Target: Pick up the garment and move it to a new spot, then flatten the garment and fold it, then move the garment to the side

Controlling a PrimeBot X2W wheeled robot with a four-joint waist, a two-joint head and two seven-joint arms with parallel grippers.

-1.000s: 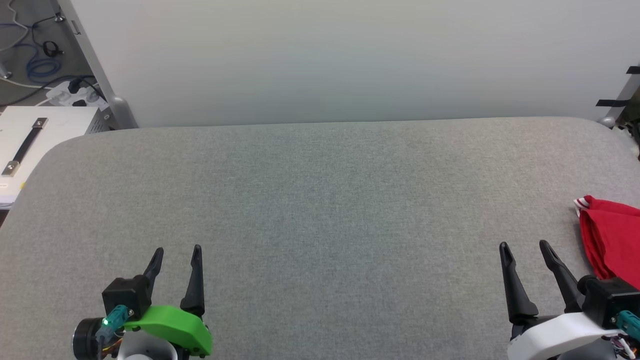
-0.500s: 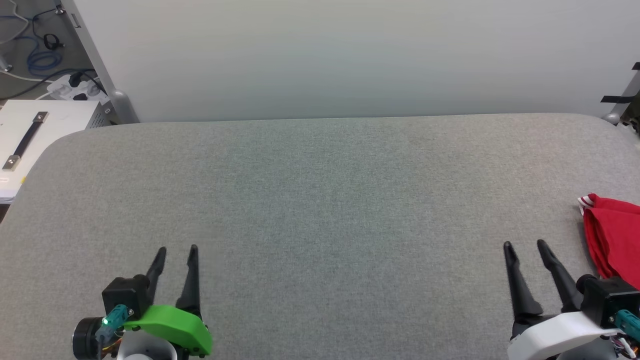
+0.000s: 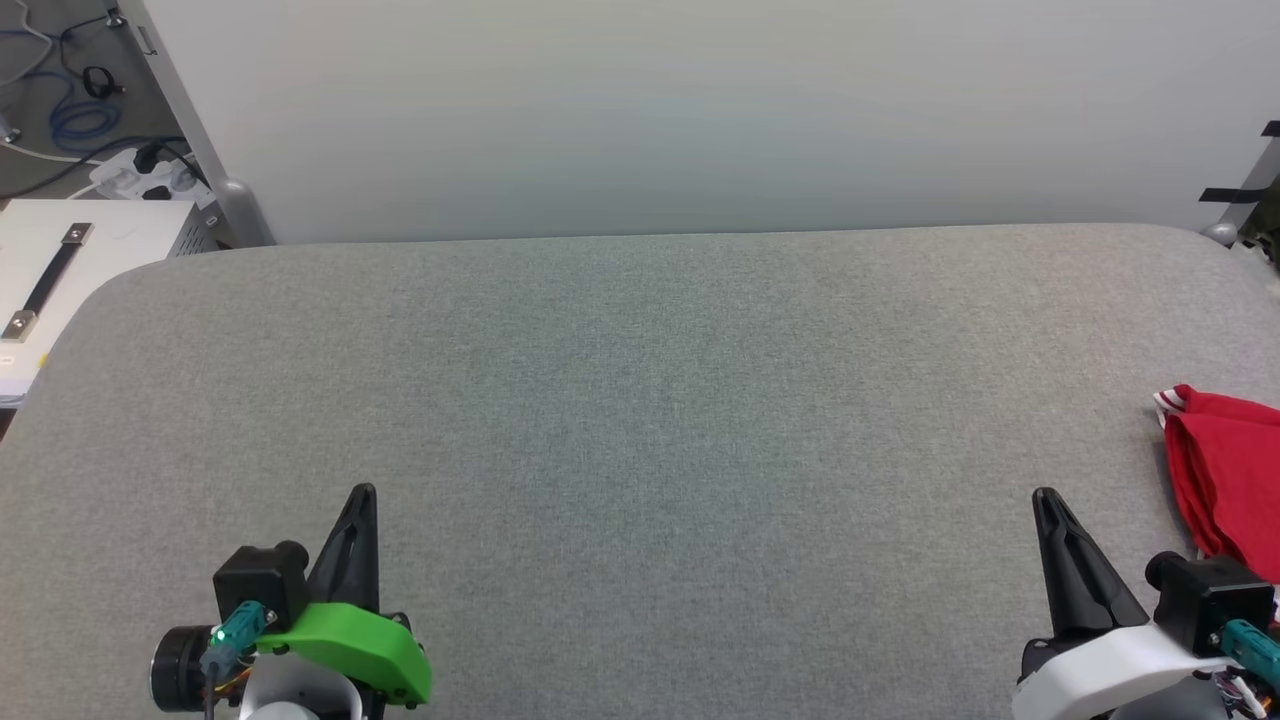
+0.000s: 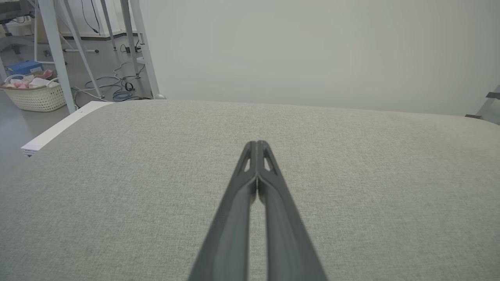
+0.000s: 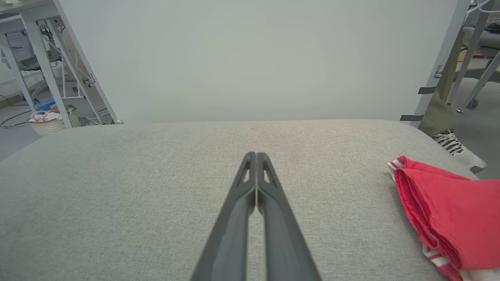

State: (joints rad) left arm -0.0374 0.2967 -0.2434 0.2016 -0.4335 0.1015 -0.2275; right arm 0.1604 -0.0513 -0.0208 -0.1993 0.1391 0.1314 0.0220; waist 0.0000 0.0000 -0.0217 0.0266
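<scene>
The garment [image 3: 1230, 475] lies folded into a red bundle with white-and-red striped trim at the table's far right edge, partly cut off by the head view's border; the right wrist view shows the garment [image 5: 445, 212] to the right of my fingers. My right gripper [image 3: 1046, 497] hovers near the front edge, left of the garment and apart from it, shut with nothing between its fingers [image 5: 256, 156]. My left gripper [image 3: 362, 492] sits at the front left, also shut and empty, its fingertips [image 4: 256, 145] pressed together.
The grey fabric-covered table [image 3: 640, 400] stretches wide between the grippers, with a pale wall panel behind it. A white box [image 3: 60, 270] stands off the left edge. A woven basket [image 4: 35, 95] sits on the floor, and a person's shoe [image 5: 455, 146] shows beyond the right corner.
Both grippers have gone from open to shut, closing on nothing. The arms have stayed in place and the garment has not moved.
</scene>
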